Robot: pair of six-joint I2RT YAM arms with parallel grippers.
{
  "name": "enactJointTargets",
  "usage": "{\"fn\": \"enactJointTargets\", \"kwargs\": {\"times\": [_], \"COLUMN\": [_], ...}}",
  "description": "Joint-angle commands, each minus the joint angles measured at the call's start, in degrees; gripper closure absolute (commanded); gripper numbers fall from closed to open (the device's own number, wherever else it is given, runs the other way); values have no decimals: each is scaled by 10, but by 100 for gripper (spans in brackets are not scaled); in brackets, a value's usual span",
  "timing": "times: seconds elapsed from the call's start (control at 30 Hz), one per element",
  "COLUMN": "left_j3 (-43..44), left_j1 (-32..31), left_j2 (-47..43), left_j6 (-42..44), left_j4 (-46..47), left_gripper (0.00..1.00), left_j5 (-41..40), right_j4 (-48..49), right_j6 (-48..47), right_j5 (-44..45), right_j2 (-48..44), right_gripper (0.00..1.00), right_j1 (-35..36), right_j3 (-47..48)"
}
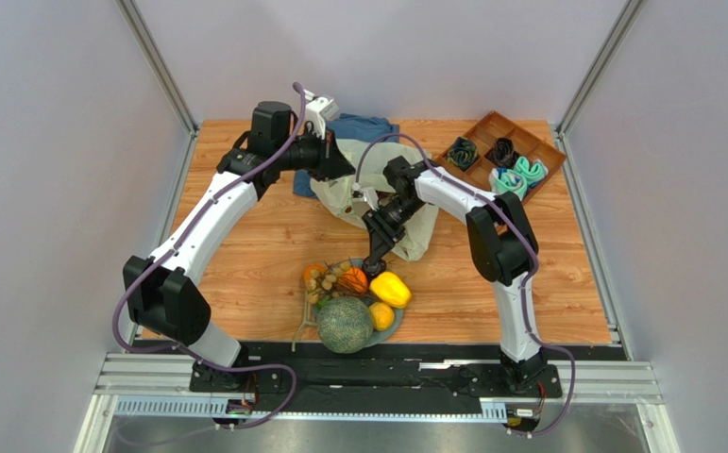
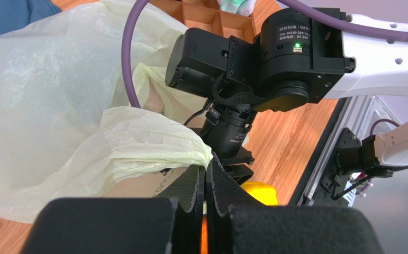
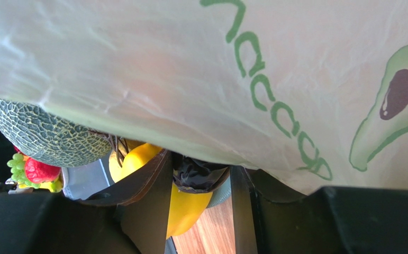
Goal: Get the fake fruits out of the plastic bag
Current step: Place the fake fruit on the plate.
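Note:
The pale plastic bag (image 1: 391,203) lies crumpled mid-table, and its printed side fills the right wrist view (image 3: 206,69). My left gripper (image 1: 337,168) is shut on a bunched edge of the bag (image 2: 153,148), pinched at its fingertips (image 2: 207,172). The fake fruits sit on a grey plate (image 1: 397,327) near the front: a netted melon (image 1: 345,325), a yellow piece (image 1: 391,289), oranges (image 1: 353,280) and tan pieces (image 1: 325,280). My right gripper (image 1: 375,262) hangs just above them, under the bag's lower edge. Its jaws (image 3: 201,161) are shut on a dark crumpled-looking piece (image 3: 198,177).
A blue cloth (image 1: 365,127) lies behind the bag. A wooden compartment tray (image 1: 482,127) with rolled socks stands at the back right. The right arm's wrist (image 2: 253,69) is close in front of the left gripper. A black rail (image 1: 452,351) runs along the near edge.

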Motion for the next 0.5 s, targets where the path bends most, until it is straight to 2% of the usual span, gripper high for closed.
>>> {"fn": "enactJointTargets", "kwargs": {"times": [0.0, 0.13, 0.37, 0.47], "left_j3": [4, 3, 11, 15], "left_j1": [-2, -2, -2, -2], "left_j2": [-15, -15, -13, -12], "left_j6": [-5, -4, -5, -4], "left_j4": [23, 21, 22, 22], "left_gripper": [100, 100, 100, 100], "left_j5": [10, 10, 9, 9], "right_j4": [45, 50, 61, 58], "right_j6": [11, 17, 19, 19], "right_j5": [17, 23, 42, 42], "right_j2": [-1, 0, -35, -62], "right_gripper": [59, 59, 34, 29], "right_j1": [5, 6, 0, -7], "right_j3": [-15, -18, -27, -23]}}
